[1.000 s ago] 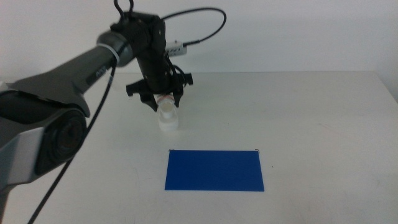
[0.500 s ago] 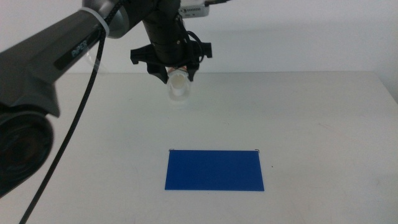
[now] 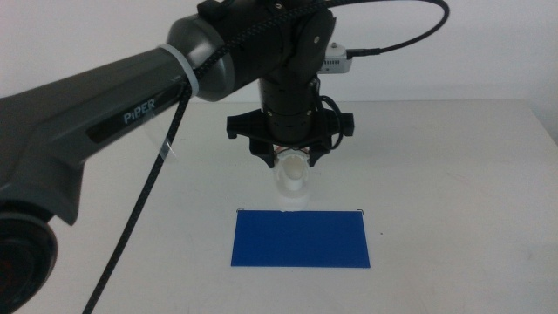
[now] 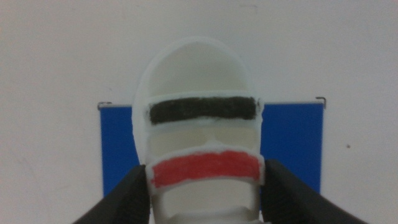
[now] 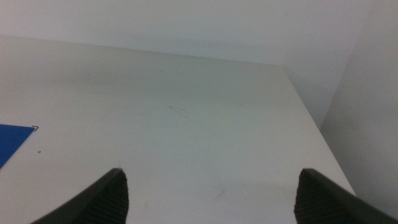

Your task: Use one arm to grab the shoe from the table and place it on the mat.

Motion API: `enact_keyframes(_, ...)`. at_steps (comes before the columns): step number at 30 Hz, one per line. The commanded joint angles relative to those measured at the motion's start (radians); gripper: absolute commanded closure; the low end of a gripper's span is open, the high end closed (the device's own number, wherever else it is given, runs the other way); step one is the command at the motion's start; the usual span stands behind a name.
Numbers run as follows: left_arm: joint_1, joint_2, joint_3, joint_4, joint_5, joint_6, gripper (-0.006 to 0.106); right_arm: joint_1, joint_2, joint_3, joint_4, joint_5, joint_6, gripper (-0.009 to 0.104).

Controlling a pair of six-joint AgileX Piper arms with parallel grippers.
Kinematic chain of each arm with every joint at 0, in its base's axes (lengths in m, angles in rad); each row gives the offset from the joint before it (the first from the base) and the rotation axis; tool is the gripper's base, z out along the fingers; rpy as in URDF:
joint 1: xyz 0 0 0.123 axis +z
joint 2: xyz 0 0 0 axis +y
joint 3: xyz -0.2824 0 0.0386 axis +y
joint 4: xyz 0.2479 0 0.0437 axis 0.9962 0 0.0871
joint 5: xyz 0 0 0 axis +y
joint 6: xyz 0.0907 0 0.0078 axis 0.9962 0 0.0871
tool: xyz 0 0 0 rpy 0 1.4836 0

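One shoe [image 3: 290, 179], white with one black and one red strap, hung clamped between the two dark jaws of the left gripper [image 3: 290, 164], lifted off the table [image 3: 453, 166] just above the far edge of one blue mat [image 3: 301, 238]. Seemed clear of the mat, though hard to judge from overhead. One arm [image 3: 131, 105] reached in from the left. Right gripper [image 5: 208, 193] waited over bare tabletop, jaws spread wide, holding nothing.
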Motion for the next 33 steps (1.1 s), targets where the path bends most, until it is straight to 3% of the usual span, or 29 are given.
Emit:
enact_keyframes(1,-0.019,-0.063,-0.024,0.021,-0.027,-0.024,0.102,-0.002,0.004,0.005,-0.008,-0.073,-0.01,0.017)
enact_keyframes(16,-0.021,-0.064,-0.024,0.011,-0.033,-0.093,0.102,-0.002,0.004,0.005,-0.008,-0.073,-0.01,0.017)
enact_keyframes(19,-0.022,-0.064,-0.024,-0.014,-0.038,-0.177,0.102,-0.002,0.004,0.005,-0.008,-0.073,-0.01,0.017)
enact_keyframes(25,-0.022,-0.063,-0.024,-0.024,-0.053,-0.637,0.102,-0.002,0.004,0.005,-0.008,-0.073,-0.01,0.017)
enact_keyframes(32,-0.022,-0.019,-0.024,-0.099,-0.049,-1.401,0.102,-0.002,0.004,0.005,-0.008,-0.073,-0.01,0.017)
enact_keyframes(33,-0.022,-0.014,-0.024,-0.101,-0.051,-1.42,0.102,-0.002,0.004,0.005,-0.008,-0.073,-0.01,0.017)
